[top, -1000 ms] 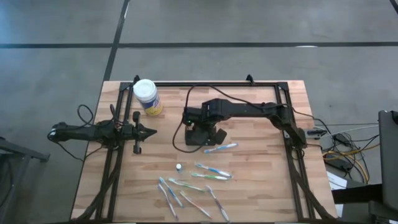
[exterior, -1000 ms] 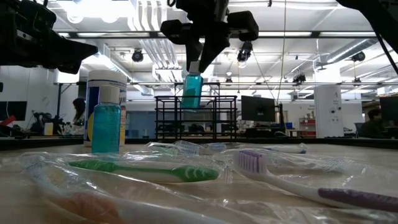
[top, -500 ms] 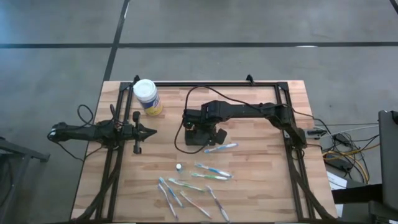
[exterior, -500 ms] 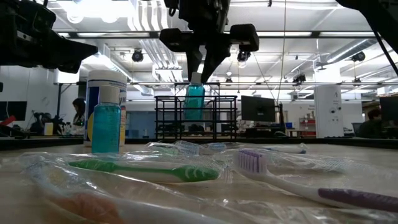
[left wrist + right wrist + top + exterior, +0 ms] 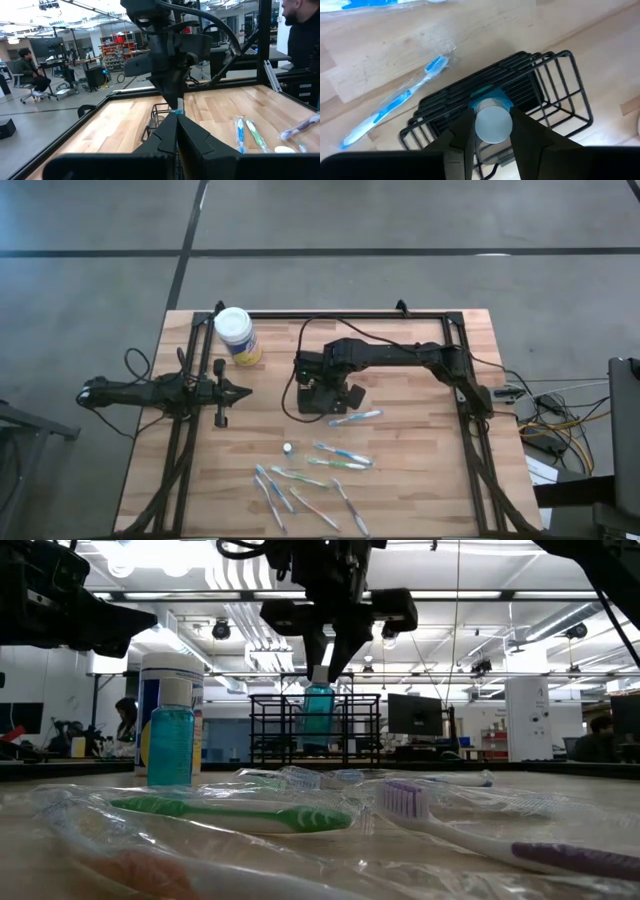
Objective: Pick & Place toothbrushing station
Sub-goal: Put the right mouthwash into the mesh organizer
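1. Right now the step in hand looks like placing: the right tool [image 5: 490,131] holds a small teal bottle [image 5: 319,716] by its white cap [image 5: 493,123], fingers pinched on either side of the cap, directly over the black wire caddy [image 5: 530,90].
2. Seen level across the tabletop [image 5: 420,480], the bottle hangs upright with its body already down among the caddy's upper wires; whether its base touches the caddy floor I cannot tell.
3. From above, the caddy sits near the middle of the tabletop, mostly hidden under the right arm, with one wrapped blue toothbrush [image 5: 355,418] lying just beside it on the near side.
4. More wrapped toothbrushes [image 5: 340,457] lie scattered toward the near edge, well apart from the caddy; none is in it yet, so the station is far from filled.
5. A second teal bottle [image 5: 171,745] stands in front of the white-lidded yellow jar [image 5: 237,335], at the far left.
6. Meanwhile the left tool [image 5: 236,391] waits at the left side, fingers pressed together and holding nothing.
7. Next, I judge, the bottle needs lowering straight down until it rests, then a release and a vertical lift so the fingers clear the wires without tipping it.
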`<state>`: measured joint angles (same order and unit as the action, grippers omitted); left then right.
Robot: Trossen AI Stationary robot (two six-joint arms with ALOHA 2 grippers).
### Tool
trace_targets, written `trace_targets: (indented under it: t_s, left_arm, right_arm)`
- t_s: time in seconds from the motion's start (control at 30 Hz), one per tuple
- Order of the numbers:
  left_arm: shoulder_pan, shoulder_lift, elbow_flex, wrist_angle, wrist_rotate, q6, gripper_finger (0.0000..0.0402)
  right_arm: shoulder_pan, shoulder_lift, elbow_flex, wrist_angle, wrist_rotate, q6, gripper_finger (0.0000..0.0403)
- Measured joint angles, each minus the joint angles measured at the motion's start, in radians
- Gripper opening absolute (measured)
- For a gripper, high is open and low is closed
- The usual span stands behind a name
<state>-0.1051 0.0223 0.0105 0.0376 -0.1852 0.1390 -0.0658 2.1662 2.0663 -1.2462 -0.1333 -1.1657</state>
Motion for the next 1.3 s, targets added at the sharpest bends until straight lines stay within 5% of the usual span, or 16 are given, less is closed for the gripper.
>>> trace_targets:
  t_s: [1.3]
  left_arm:
    - [0.0,0.0,-0.001,0.01,-0.001,0.037,0.0014]
  right_arm:
    - [-0.034,-0.002,-0.123,0.064,-0.081,-0.086,0.0089]
